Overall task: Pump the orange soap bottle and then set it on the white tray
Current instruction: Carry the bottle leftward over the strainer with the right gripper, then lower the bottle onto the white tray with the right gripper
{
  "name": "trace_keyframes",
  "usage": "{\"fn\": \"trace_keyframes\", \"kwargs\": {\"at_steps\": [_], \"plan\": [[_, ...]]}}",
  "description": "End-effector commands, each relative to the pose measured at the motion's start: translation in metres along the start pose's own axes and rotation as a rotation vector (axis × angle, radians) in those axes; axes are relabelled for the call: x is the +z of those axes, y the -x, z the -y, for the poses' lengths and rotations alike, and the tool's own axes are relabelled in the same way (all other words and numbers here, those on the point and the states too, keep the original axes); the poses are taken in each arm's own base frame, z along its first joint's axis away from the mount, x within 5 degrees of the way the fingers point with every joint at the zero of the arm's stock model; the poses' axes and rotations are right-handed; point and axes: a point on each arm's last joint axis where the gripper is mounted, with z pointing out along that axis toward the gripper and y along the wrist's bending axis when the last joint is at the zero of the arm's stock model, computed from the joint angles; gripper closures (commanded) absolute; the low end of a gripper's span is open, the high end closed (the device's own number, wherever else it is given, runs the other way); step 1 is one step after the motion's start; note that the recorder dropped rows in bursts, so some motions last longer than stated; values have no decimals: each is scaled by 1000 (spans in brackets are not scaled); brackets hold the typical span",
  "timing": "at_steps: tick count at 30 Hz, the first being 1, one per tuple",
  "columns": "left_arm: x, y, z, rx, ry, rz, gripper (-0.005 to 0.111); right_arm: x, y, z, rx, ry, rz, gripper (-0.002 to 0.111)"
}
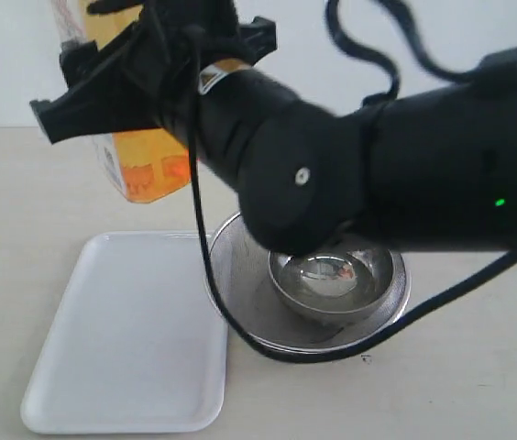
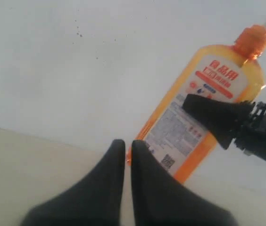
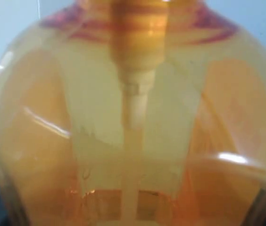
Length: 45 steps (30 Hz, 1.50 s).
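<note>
white tray point(image 1: 121, 367) clear, strainer point(image 1: 247, 286) (bowl point(image 1: 332, 286) inside) alongside

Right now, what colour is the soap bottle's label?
White with red writing; the label shows best in the left wrist view.

On my feed the orange soap bottle point(image 1: 148, 170) reads translucent amber-orange. Its label point(image 2: 180, 127) is white with fine dark print under a red band of white characters. The white tray point(image 1: 130, 339) is plain. The strainer point(image 1: 240, 298) is silver mesh and the bowl point(image 1: 332, 284) is mirror-bright steel. My right arm point(image 1: 405, 174) is matte black with one green light point(image 1: 499, 203). The surface point(image 1: 460, 394) is pale beige.
</note>
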Motion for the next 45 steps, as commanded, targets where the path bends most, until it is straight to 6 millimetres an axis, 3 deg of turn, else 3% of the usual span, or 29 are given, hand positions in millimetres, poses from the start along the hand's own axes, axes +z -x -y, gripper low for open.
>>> {"fn": "trace_keyframes", "kwargs": {"at_steps": [1,11,21,29,45], "plan": [[0,-1,1,-11,-14,-4,102,10,-5,-10,6,-11,96,108],[0,-1,3,-11,-36,-9,102,31,-65,-27,-3,28,32,108],[0,-1,3,-7,-36,-9,102,39,-105,-33,41,29,-27,108],[0,-1,3,-3,-36,-8,102,40,-123,-38,40,45,-50,108],[0,-2,3,-3,-39,-9,102,40,-133,-39,35,29,-97,108]]}}
